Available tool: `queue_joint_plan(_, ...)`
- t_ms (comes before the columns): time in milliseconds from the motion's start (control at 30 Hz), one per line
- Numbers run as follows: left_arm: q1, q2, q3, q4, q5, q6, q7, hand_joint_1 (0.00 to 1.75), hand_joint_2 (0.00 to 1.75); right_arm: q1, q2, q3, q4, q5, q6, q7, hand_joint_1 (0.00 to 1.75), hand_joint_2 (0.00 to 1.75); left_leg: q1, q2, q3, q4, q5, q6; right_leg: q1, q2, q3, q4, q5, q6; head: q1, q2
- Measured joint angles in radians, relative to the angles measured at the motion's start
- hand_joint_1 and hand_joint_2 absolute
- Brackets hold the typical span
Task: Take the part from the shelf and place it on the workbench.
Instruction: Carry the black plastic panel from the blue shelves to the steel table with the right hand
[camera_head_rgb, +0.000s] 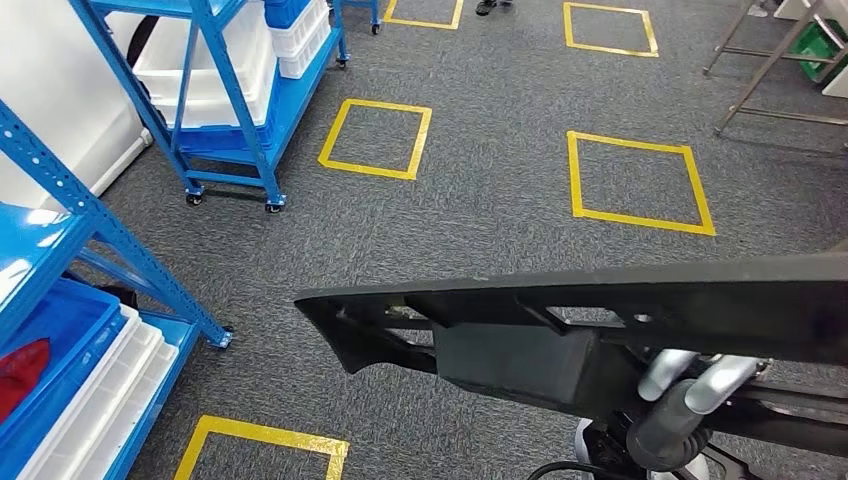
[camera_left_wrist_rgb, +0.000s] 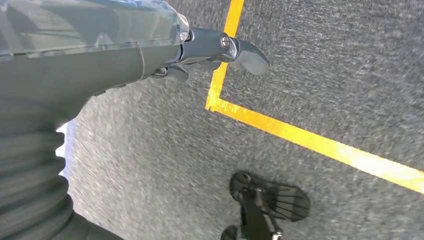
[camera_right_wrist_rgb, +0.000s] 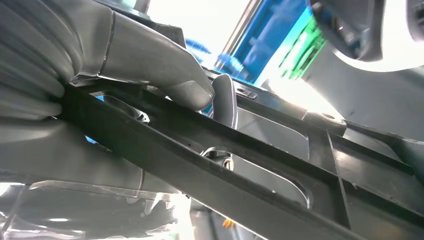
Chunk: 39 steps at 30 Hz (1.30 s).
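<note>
Black plastic, long and ribbed: the part (camera_head_rgb: 600, 310) hangs level over the grey carpet (camera_head_rgb: 480, 200), clamped in the right hand (camera_right_wrist_rgb: 190, 90), whose thumb presses its upper edge while silver-grey fingers (camera_head_rgb: 690, 385) curl under it. The left hand (camera_left_wrist_rgb: 215, 50) hangs above the floor, holding nothing, fingers loosely bent; I cannot tell how far apart they are. Blue shelves (camera_head_rgb: 60, 230) with white bins (camera_head_rgb: 100, 400) stand to the left, and yellow tape squares (camera_head_rgb: 640, 185) mark the carpet.

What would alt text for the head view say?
A long black plastic part is carried level over grey carpet, gripped by the robot's right hand. Yellow tape squares mark the floor, and blue shelf racks holding white bins stand at left.
</note>
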Motion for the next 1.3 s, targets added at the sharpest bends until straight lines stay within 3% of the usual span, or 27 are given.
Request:
queue_joint_plan(33,-0.001,-0.002,0.0,0.0,-0.003,0.001,0.002,0.0,1.75,0.002,-0.003,0.0,0.004,0.003,-0.007,0.0,1.75,1.75,-0.001,0.011,0.001,0.0,-0.001,-0.001,-0.001,-0.004,0.012,-0.021,0.019,-0.001,0.0,0.0)
queue_joint_plan(67,-0.002,-0.004,-0.001,0.0,-0.005,0.003,0.004,0.0,1.75,0.004,-0.005,0.0,0.007,0.005,-0.011,0.0,1.75,1.75,-0.001,0.021,0.003,0.0,-0.003,-0.002,0.0,-0.012,0.044,-0.08,0.051,-0.003,0.0,0.0)
queue_joint_plan(133,-0.004,-0.008,-0.001,0.0,-0.006,0.007,0.006,0.0,1.75,0.008,-0.009,0.001,0.01,0.01,-0.015,0.0,1.75,1.75,-0.003,0.038,0.008,0.0,-0.008,-0.009,0.008,-0.054,0.118,-0.221,0.098,-0.013,0.0,0.0)
queue_joint_plan(200,-0.004,-0.012,-0.001,0.0,-0.005,0.01,0.008,0.0,1.75,0.011,-0.012,0.002,0.013,0.013,-0.017,0.0,1.75,1.75,-0.006,0.054,0.012,0.0,-0.013,-0.018,0.018,-0.076,0.147,-0.283,0.108,-0.022,0.0,0.0)
queue_joint_plan(267,-0.005,-0.015,-0.001,0.0,-0.005,0.011,0.008,0.0,1.75,0.015,-0.014,0.002,0.014,0.013,-0.019,0.0,1.75,1.75,-0.006,0.069,0.017,-0.003,-0.016,-0.028,0.018,-0.054,0.147,-0.289,0.111,-0.03,0.0,0.0)
queue_joint_plan(333,-0.008,-0.018,-0.003,0.0,-0.005,0.008,0.006,0.0,1.75,0.018,-0.014,0.004,0.016,0.014,-0.021,0.0,1.75,1.75,-0.003,0.044,0.014,0.019,-0.036,-0.037,0.013,-0.033,0.154,-0.3,0.118,-0.041,0.0,0.0)
queue_joint_plan(400,-0.006,-0.021,-0.004,0.001,-0.007,0.0,0.002,0.0,1.75,0.021,-0.015,0.006,0.017,0.017,-0.024,0.0,1.75,1.75,0.001,-0.005,-0.028,0.117,-0.093,-0.042,0.009,-0.012,0.16,-0.307,0.121,-0.05,0.0,0.0)
queue_joint_plan(467,0.0,-0.022,-0.008,0.001,-0.017,-0.008,0.001,0.0,1.75,0.027,-0.015,0.007,0.018,0.022,-0.027,0.0,1.75,1.75,0.001,-0.025,-0.093,0.247,-0.145,-0.045,0.01,0.013,0.16,-0.306,0.12,-0.054,0.0,0.0)
queue_joint_plan(500,0.003,-0.022,-0.012,0.001,-0.022,-0.009,0.001,0.0,1.75,0.029,-0.016,0.007,0.018,0.023,-0.029,0.0,1.75,1.75,0.002,-0.028,-0.111,0.278,-0.145,-0.047,0.01,0.027,0.161,-0.305,0.12,-0.054,0.0,0.0)
queue_joint_plan(533,0.004,-0.023,-0.016,0.001,-0.024,-0.011,0.0,0.0,1.75,0.031,-0.016,0.006,0.018,0.023,-0.032,0.0,1.75,1.75,0.002,-0.029,-0.112,0.271,-0.125,-0.048,0.01,0.042,0.162,-0.304,0.119,-0.053,0.0,0.0)
queue_joint_plan(567,0.004,-0.023,-0.019,0.001,-0.022,-0.012,-0.003,0.0,1.75,0.032,-0.017,0.006,0.018,0.021,-0.034,0.0,1.75,1.75,0.004,-0.034,-0.095,0.225,-0.088,-0.048,0.009,0.056,0.164,-0.302,0.118,-0.051,0.0,0.0)
queue_joint_plan(633,0.002,-0.024,-0.021,0.001,-0.015,-0.014,-0.008,0.0,1.75,0.031,-0.02,0.007,0.021,0.016,-0.033,0.0,1.75,1.75,0.009,-0.072,-0.039,0.089,-0.019,-0.047,0.008,0.081,0.163,-0.293,0.113,-0.043,0.0,0.0)
queue_joint_plan(700,0.001,-0.027,-0.021,0.002,-0.01,-0.015,-0.009,0.0,1.75,0.028,-0.023,0.007,0.026,0.012,-0.023,0.0,1.75,1.75,0.012,-0.108,-0.009,0.017,-0.001,-0.043,0.006,0.103,0.155,-0.285,0.111,-0.032,0.0,0.0)
queue_joint_plan(767,-0.002,-0.031,-0.021,0.002,-0.005,-0.014,-0.009,0.0,1.75,0.026,-0.026,0.007,0.03,0.011,-0.015,0.0,1.75,1.75,0.01,-0.103,-0.006,0.008,-0.003,-0.032,0.003,0.124,0.147,-0.285,0.114,-0.018,0.0,0.0)
queue_joint_plan(800,-0.004,-0.035,-0.021,0.002,-0.004,-0.013,-0.008,0.0,1.75,0.026,-0.029,0.006,0.033,0.01,-0.014,0.0,1.75,1.75,0.01,-0.092,-0.004,0.004,0.0,-0.025,0.002,0.119,0.144,-0.283,0.113,-0.013,0.0,0.0)
queue_joint_plan(867,-0.007,-0.042,-0.021,0.002,-0.001,-0.013,-0.008,0.0,1.75,0.016,-0.034,0.007,0.04,0.007,-0.017,0.0,1.75,1.75,0.011,-0.07,-0.001,-0.005,0.006,-0.012,0.004,0.072,0.122,-0.238,0.084,-0.003,0.0,0.0)
queue_joint_plan(933,-0.003,-0.046,-0.02,0.002,0.001,-0.012,-0.007,0.0,1.75,0.0,-0.041,0.012,0.05,0.003,-0.035,0.0,1.75,1.75,0.007,-0.044,0.0,-0.008,0.006,-0.004,0.002,0.017,0.063,-0.117,0.023,0.004,0.0,0.0)
queue_joint_plan(1000,0.0,-0.046,-0.02,0.002,0.004,-0.011,-0.009,0.0,1.75,-0.011,-0.053,0.022,0.061,0.001,-0.063,0.0,1.75,1.75,0.005,-0.017,0.001,-0.007,0.003,-0.003,-0.002,0.001,0.008,-0.012,-0.008,0.01,0.0,0.0)
queue_joint_plan(1033,0.0,-0.046,-0.019,0.002,0.005,-0.01,-0.01,0.0,1.75,-0.015,-0.06,0.027,0.065,0.001,-0.075,0.0,1.75,1.75,0.005,-0.005,0.002,-0.007,0.001,-0.003,-0.003,-0.002,0.005,-0.009,0.003,0.011,0.0,0.0)
queue_joint_plan(1100,-0.003,-0.046,-0.019,0.002,0.006,-0.01,-0.012,0.0,1.75,-0.023,-0.069,0.037,0.069,0.002,-0.09,0.0,1.75,1.75,0.005,0.016,0.008,-0.007,-0.004,-0.007,-0.003,-0.022,0.059,-0.116,0.068,0.007,0.0,0.0)
queue_joint_plan(1133,-0.003,-0.046,-0.018,0.002,0.008,-0.01,-0.013,0.0,1.75,-0.027,-0.073,0.043,0.07,0.002,-0.096,0.0,1.75,1.75,0.003,0.024,0.012,-0.007,-0.007,-0.011,0.002,-0.046,0.096,-0.188,0.094,0.002,0.0,0.0)
queue_joint_plan(1200,-0.004,-0.046,-0.016,0.002,0.012,-0.009,-0.013,0.0,1.75,-0.035,-0.078,0.055,0.07,0.001,-0.109,0.0,1.75,1.75,-0.002,0.041,0.019,-0.006,-0.015,-0.02,0.013,-0.079,0.14,-0.278,0.118,-0.011,0.0,0.0)
queue_joint_plan(1233,-0.004,-0.046,-0.015,0.002,0.013,-0.008,-0.013,0.0,1.75,-0.038,-0.08,0.061,0.07,0.0,-0.113,0.0,1.75,1.75,-0.004,0.051,0.021,-0.006,-0.017,-0.025,0.018,-0.08,0.143,-0.288,0.114,-0.016,0.0,0.0)
queue_joint_plan(1300,-0.007,-0.046,-0.014,0.002,0.014,-0.005,-0.012,0.0,1.75,-0.041,-0.083,0.068,0.07,-0.002,-0.118,0.0,1.75,1.75,-0.003,0.065,0.028,-0.007,-0.024,-0.035,0.015,-0.056,0.144,-0.293,0.117,-0.025,0.0,0.0)
